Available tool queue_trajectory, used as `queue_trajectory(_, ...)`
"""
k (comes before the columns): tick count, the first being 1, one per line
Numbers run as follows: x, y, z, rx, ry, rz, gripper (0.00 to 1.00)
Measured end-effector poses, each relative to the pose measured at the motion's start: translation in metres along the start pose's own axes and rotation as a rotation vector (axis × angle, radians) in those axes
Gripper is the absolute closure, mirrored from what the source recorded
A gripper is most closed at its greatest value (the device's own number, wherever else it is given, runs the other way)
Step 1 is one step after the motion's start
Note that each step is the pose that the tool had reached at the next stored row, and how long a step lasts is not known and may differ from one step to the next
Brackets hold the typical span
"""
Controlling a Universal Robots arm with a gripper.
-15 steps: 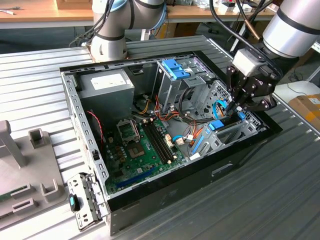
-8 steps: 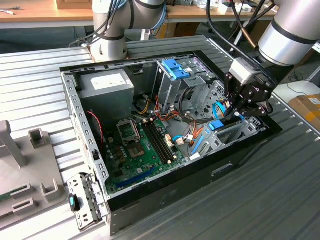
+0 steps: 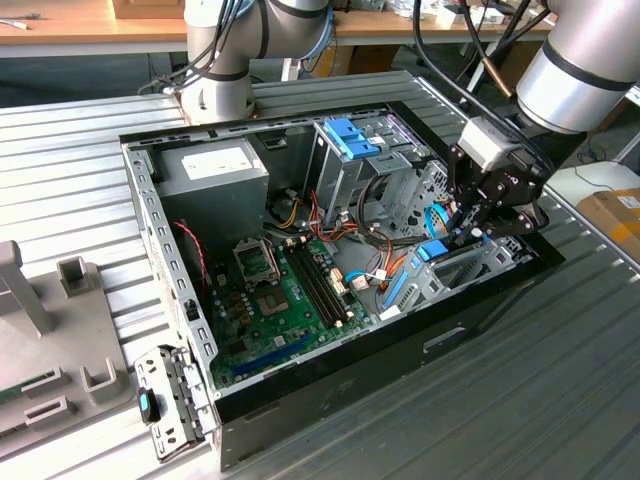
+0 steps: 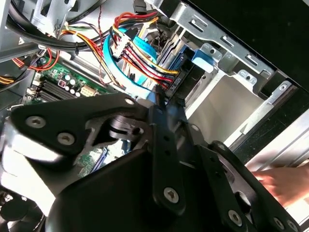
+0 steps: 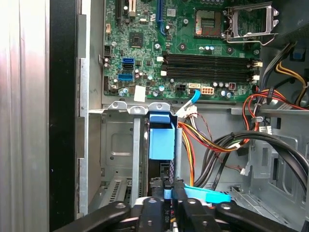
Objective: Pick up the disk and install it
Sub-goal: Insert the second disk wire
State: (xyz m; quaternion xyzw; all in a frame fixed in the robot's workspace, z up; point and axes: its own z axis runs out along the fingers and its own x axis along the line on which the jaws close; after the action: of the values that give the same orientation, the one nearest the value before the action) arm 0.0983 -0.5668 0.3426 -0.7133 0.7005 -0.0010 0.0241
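Note:
The disk stands on edge in the metal drive bay at the open computer case's corner on the exterior view's right. I see its thin dark edge with a light-blue carrier tab on it. In the second wrist view the same blue tab sits at the bay's rim. My gripper is down in the bay, its two black fingers pinched together on the disk's blue rail. In the exterior view the gripper hangs just above the blue tab.
The black computer case lies open on a ribbed metal table. Inside it are a green motherboard, a grey power-supply box, a silver cage with a blue latch and bundles of coloured cables beside the bay.

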Motion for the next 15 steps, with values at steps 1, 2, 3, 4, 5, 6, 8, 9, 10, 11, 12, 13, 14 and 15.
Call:
queue_trajectory(1, 0.0000, 0.0000, -0.0003, 0.0000, 0.0006, 0.000, 0.71)
queue_trajectory(2, 0.0000, 0.0000, -0.0003, 0.0000, 0.0007, 0.000, 0.65)
queue_trajectory(3, 0.0000, 0.0000, -0.0003, 0.0000, 0.0007, 0.000, 0.58)
queue_trajectory(4, 0.0000, 0.0000, -0.0003, -0.0001, 0.0008, 0.000, 0.58)
queue_trajectory(5, 0.0000, 0.0000, -0.0004, -0.0001, 0.0008, 0.000, 0.58)
queue_trajectory(6, -0.0002, -0.0001, -0.0032, 0.0000, 0.0007, 0.000, 0.58)
queue_trajectory(8, -0.0004, -0.0004, -0.0110, 0.0000, 0.0006, 0.000, 0.58)
queue_trajectory(9, -0.0006, -0.0007, -0.0191, 0.0000, 0.0007, 0.000, 0.58)
queue_trajectory(10, -0.0009, -0.0009, -0.0258, 0.0000, 0.0006, 0.000, 0.58)
queue_trajectory(11, -0.0010, -0.0011, -0.0309, 0.0001, 0.0005, 0.000, 0.58)
queue_trajectory(12, -0.0011, -0.0013, -0.0348, 0.0003, 0.0009, 0.000, 0.58)
queue_trajectory(13, -0.0012, -0.0014, -0.0388, 0.0005, 0.0008, 0.000, 0.58)
queue_trajectory(14, -0.0014, -0.0015, -0.0419, 0.0006, 0.0006, 0.000, 0.58)
queue_trajectory(15, -0.0015, -0.0017, -0.0463, 0.0007, 0.0008, 0.000, 0.58)
